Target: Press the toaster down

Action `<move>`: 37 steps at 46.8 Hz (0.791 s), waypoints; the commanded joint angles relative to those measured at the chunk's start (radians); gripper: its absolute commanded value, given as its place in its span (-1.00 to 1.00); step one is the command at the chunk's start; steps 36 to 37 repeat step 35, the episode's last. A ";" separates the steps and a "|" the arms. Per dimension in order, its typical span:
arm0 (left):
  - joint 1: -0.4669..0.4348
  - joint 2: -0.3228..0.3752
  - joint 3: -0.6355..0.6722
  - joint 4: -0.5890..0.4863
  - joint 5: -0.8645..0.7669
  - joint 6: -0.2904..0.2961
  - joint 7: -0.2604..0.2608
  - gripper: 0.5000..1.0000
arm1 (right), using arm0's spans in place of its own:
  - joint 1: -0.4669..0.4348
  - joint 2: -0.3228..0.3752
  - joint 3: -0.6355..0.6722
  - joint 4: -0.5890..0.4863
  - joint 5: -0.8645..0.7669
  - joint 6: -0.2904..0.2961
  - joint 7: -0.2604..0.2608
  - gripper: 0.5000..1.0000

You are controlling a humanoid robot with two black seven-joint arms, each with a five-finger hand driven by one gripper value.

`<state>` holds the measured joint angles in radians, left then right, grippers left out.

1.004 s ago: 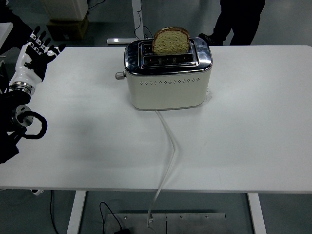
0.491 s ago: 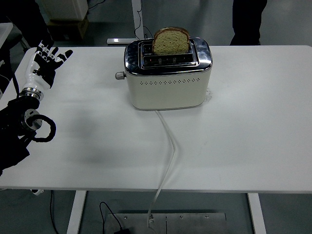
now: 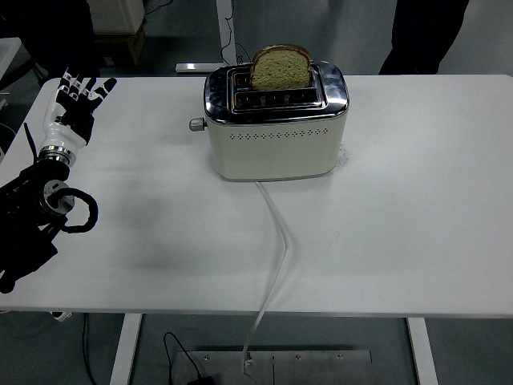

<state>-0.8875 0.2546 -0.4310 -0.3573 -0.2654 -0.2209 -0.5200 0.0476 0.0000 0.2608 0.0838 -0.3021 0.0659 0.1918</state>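
The left arm point(image 3: 28, 220) comes in from the left edge low over the near-left part of the white table point(image 3: 401, 241), a bulky black forearm with a loop of black cable hanging at its wrist joint. A metal cuff joins it to the left hand point(image 3: 70, 108), which rises beyond the wrist, palm turned up and forward, above the table's left side. The hand has white backing and black jointed segments; its five fingers point(image 3: 82, 83) are spread apart and straight, holding nothing and touching nothing.

Well to the right of the hand, and about level with it in depth, stands the toaster point(image 3: 276, 128). It is a rounded box with a smooth cream body, a row of small perforations along the front face and a shiny chromed top with two long slots. Its lever knob point(image 3: 195, 124), small and grey, sticks out of the end that faces the hand, with bare table between the two. A white cord point(image 3: 280, 241), flat and glossy, runs from the toaster's base toward the near edge and drops over it, nearer than the hand and far to its right.

A slice of bread point(image 3: 281, 66), brown-crusted with a porous pale crumb, stands upright in the far slot, most of it showing above the chrome.

Beyond the table, far right of the hand, a person point(image 3: 425, 36) in dark clothing stands on the grey floor.
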 commanded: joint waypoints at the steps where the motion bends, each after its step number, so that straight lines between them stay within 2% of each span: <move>1: 0.001 0.002 -0.002 0.003 0.000 -0.003 0.000 1.00 | 0.000 0.000 0.000 0.001 -0.002 0.000 0.000 0.99; 11: -0.001 0.003 -0.018 0.015 0.000 -0.034 0.000 1.00 | 0.000 0.000 0.000 0.001 0.000 0.000 0.000 0.99; 37: 0.001 -0.021 -0.026 0.026 0.000 -0.023 0.002 1.00 | 0.000 0.000 0.005 0.001 0.003 -0.002 0.009 0.99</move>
